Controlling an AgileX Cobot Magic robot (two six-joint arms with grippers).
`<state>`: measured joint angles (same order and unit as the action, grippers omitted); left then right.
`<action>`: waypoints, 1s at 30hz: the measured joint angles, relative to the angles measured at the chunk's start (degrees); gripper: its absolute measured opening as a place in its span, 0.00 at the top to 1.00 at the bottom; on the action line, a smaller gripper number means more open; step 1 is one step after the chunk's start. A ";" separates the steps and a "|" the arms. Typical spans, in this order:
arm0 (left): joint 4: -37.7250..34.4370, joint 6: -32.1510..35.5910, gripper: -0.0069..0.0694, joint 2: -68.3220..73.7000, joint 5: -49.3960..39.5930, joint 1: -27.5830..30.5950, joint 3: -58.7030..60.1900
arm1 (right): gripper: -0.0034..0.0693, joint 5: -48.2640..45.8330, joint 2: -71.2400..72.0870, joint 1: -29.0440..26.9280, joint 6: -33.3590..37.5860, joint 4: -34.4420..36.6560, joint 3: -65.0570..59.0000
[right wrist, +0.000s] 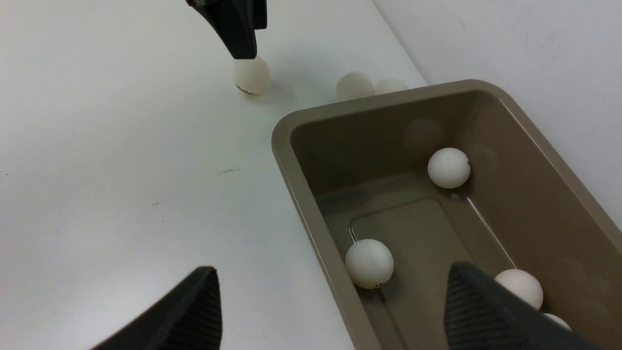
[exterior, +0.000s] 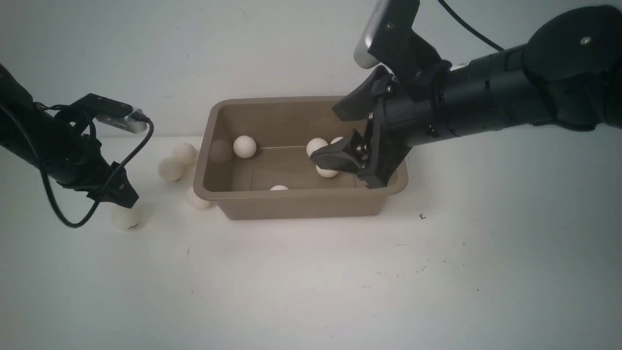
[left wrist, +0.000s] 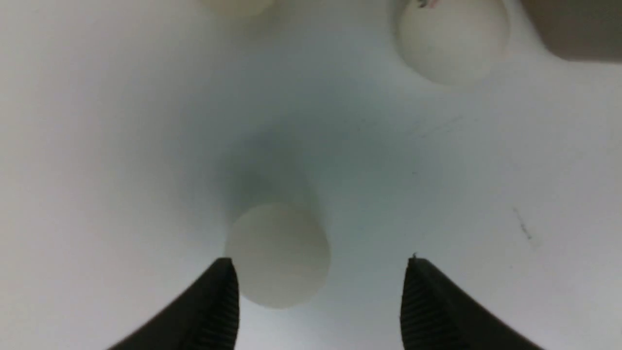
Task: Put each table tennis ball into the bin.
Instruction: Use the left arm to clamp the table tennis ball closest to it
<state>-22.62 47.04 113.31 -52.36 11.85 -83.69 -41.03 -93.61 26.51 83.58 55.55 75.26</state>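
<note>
Centre left gripper [exterior: 127, 200], jaws apart, on small matte white ball [exterior: 127, 217] left of taupe rectangular plastic bin [exterior: 301, 197]; squeeze gently; right gripper [exterior: 340, 135] agape, empty, over bin.

We are seeing the bin's [exterior: 301, 206] near wall half hiding one ball [exterior: 279, 187], the right hand [exterior: 326, 133] partly covering other balls [exterior: 316, 145] inside.

Tool [left wrist: 319, 260] jaws apart, ball [left wrist: 278, 253] beside one finger.
</note>
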 joint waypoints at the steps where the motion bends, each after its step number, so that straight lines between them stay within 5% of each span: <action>1: 0.24 -0.41 0.38 0.00 0.00 0.00 0.00 | 0.19 0.01 0.00 0.00 0.00 0.00 0.00; 6: 2.51 -5.79 0.38 0.02 0.60 0.00 0.00 | 0.19 -0.34 0.00 0.00 0.00 0.00 0.00; 22: -0.99 -6.49 0.38 5.97 1.93 -1.05 0.00 | 0.19 -0.39 0.00 0.00 0.19 0.19 0.00; 30: 4.33 -7.97 0.42 7.89 4.74 -5.80 -0.22 | 0.19 -0.39 0.00 0.00 0.43 0.19 0.00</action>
<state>-18.29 39.07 121.20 -47.61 6.05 -83.92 -41.42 -93.61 26.51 84.01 55.74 75.26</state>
